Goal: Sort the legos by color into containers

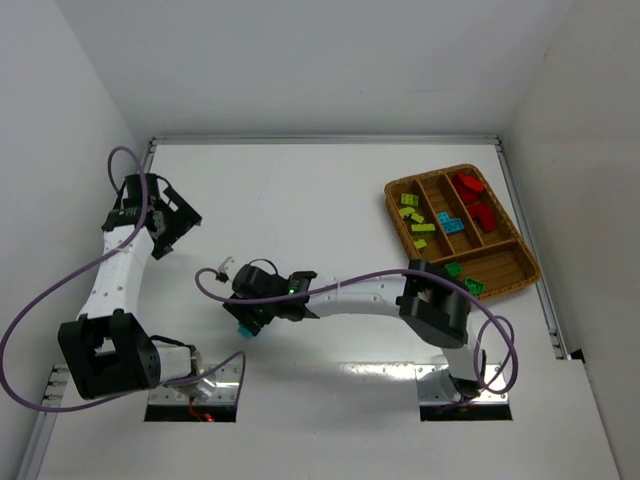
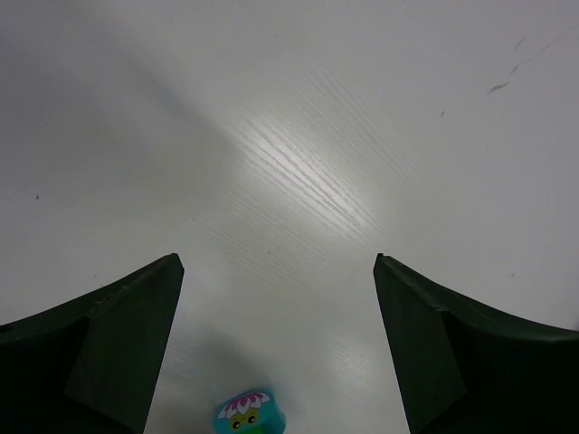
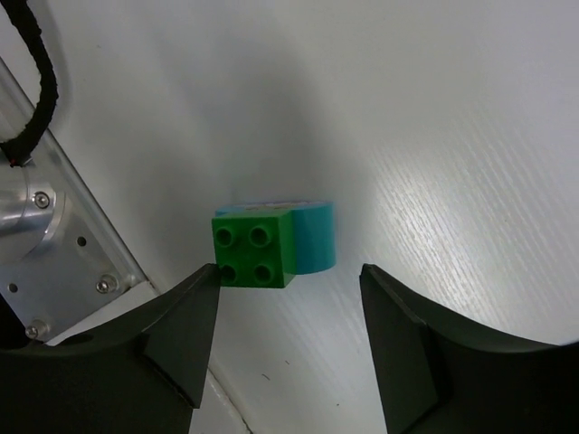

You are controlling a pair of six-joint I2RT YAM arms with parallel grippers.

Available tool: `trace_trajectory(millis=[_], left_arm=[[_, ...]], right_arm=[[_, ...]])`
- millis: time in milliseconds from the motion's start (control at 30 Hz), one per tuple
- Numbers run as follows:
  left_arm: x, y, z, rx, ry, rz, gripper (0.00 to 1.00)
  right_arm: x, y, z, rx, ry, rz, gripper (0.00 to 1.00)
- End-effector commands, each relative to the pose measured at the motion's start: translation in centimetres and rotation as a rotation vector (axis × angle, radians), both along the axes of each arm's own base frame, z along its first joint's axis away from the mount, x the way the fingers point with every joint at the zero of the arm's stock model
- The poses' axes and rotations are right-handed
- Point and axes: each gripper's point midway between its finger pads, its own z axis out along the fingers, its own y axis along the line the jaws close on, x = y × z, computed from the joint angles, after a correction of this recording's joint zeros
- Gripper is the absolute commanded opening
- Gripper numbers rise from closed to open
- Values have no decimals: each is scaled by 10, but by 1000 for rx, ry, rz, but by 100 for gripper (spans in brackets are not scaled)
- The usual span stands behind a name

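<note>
A dark green square lego (image 3: 253,248) joined to a cyan rounded piece (image 3: 312,237) lies on the white table near the front left (image 1: 243,331). My right gripper (image 3: 289,271) reaches across to it (image 1: 254,316), open, with its fingertips just short of the brick and the left tip at the brick's corner. The wicker tray (image 1: 392,200) at the right holds red (image 1: 470,186), yellow-green (image 1: 412,206), cyan (image 1: 448,223) and dark green (image 1: 472,287) legos in separate compartments. My left gripper (image 2: 278,262) is wide open over bare table at the far left (image 1: 176,222). A cyan flower-printed piece (image 2: 249,416) shows at that view's bottom edge.
The right arm's body (image 1: 435,305) stretches across the table's front, with purple cables looping beside both arms. White walls close in the table on the left, back and right. A metal mounting plate (image 3: 54,244) lies close to the green and cyan lego.
</note>
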Motion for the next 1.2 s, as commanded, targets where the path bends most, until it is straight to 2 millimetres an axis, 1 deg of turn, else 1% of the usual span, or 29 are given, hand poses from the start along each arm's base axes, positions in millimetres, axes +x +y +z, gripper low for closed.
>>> trace_trajectory(millis=[0, 33, 100, 133, 167, 200, 233, 267, 300, 367, 467, 500, 567, 633, 667, 700, 733, 767, 867, 900, 933, 967, 1000, 1067, 1100, 1133, 1167], left_arm=[[-1, 1, 9, 4, -31, -1, 93], [-1, 1, 9, 4, -31, -1, 93], [-1, 1, 9, 4, -31, -1, 93], [-1, 1, 11, 6, -39, -1, 93], [-1, 1, 12, 6, -40, -1, 93], [-1, 1, 12, 6, -40, -1, 93], [-1, 1, 12, 6, -40, -1, 93], [-1, 1, 12, 6, -40, -1, 93], [-1, 1, 12, 6, -40, -1, 93], [-2, 1, 14, 13, -47, -8, 93], [-2, 1, 14, 13, -47, -8, 93], [-2, 1, 14, 13, -47, -8, 93], [-2, 1, 14, 13, -47, -8, 93], [-2, 1, 14, 13, -47, -8, 93], [-2, 1, 14, 13, -47, -8, 93], [-2, 1, 14, 13, -47, -8, 93], [-2, 1, 14, 13, -47, -8, 93], [-2, 1, 14, 13, -47, -8, 93], [-2, 0, 14, 6, -49, -14, 93], [-2, 0, 14, 6, -49, -14, 93], [0, 0, 15, 8, -57, -14, 93], [-2, -2, 12, 3, -49, -29, 93], [1, -3, 13, 8, -58, -47, 93], [4, -11, 15, -4, -74, -96, 93], [7, -19, 18, -2, -90, -152, 93], [8, -27, 14, -5, -80, -190, 93], [12, -43, 17, 3, -91, -276, 93]], right_arm=[[6, 3, 34, 71, -54, -26, 65], [1, 5, 39, 82, -57, -15, 65], [0, 3, 37, 70, -53, -15, 69], [1, 4, 35, 61, -50, -15, 69], [2, 7, 39, 73, -54, -15, 70], [1, 5, 31, 50, -47, -15, 70], [-1, 7, 26, 38, -33, -5, 70], [0, 9, 29, 47, -35, -5, 70], [-2, 9, 24, 36, -30, 11, 70], [-1, 15, 22, 37, -30, 24, 70], [-1, 14, 10, 1, -24, 31, 70], [-6, 15, 5, -9, -21, 41, 69], [-5, 17, 6, 1, -24, 41, 65], [-5, 18, -4, -17, -19, 41, 63], [-4, 21, 0, -7, -22, 41, 59], [-4, 20, -8, -21, -17, 41, 57], [-4, 21, -6, -21, -17, 41, 56], [-4, 20, -10, -30, -14, 41, 53], [2, 18, -10, -39, -41, 16, 40], [5, 21, -1, -23, -56, 7, 29], [10, 19, -1, -26, -70, -22, 25], [12, 17, 6, -22, -80, -42, 21], [14, 15, 18, -3, -90, -60, 14], [31, 3, 34, 23, -96, -114, 10], [34, -2, 52, 68, -85, -126, 8], [49, -12, 59, 88, -70, -166, 8], [50, -23, 59, 88, -23, -164, 8]])
